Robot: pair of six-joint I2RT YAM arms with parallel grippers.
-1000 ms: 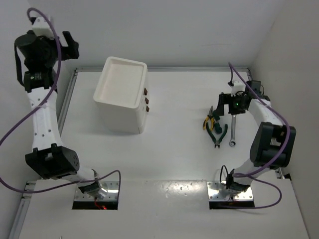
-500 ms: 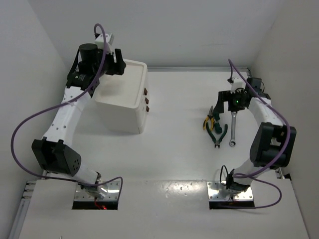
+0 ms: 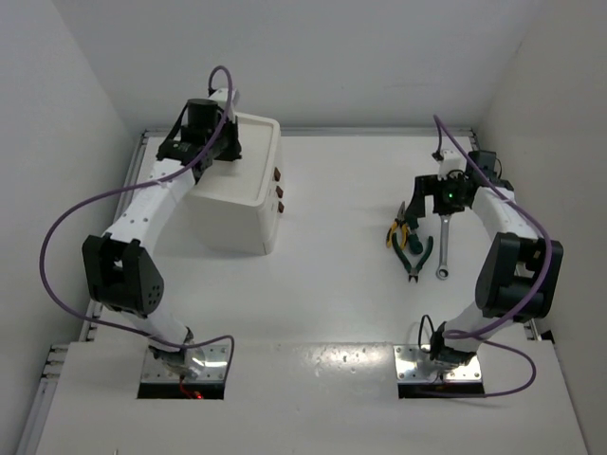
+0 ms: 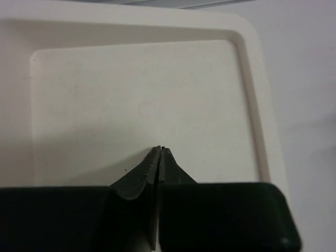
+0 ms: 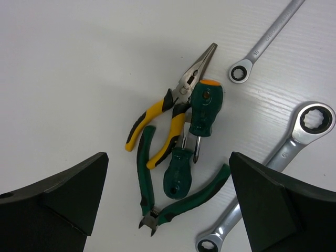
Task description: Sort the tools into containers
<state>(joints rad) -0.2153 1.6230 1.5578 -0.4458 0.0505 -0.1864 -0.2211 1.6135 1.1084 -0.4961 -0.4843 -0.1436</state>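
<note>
**Left gripper** [image 4: 160, 151]: jaws closed and empty, poised over the recessed tray top [image 4: 142, 94] of the white drawer box [image 3: 228, 223], far left.

**Right gripper** [image 5: 168, 157]: jaws fully apart and empty, above the tool pile at right.

**Hazard:** The stubby screwdriver [image 5: 206, 107] overlaps the yellow-handled pliers [image 5: 178, 94], and the green-handled cutters [image 5: 140, 173] lie tight against them. A wide descent may trap two tools at once, or knock the wrenches [image 5: 286, 152] just beside the pile.
</note>
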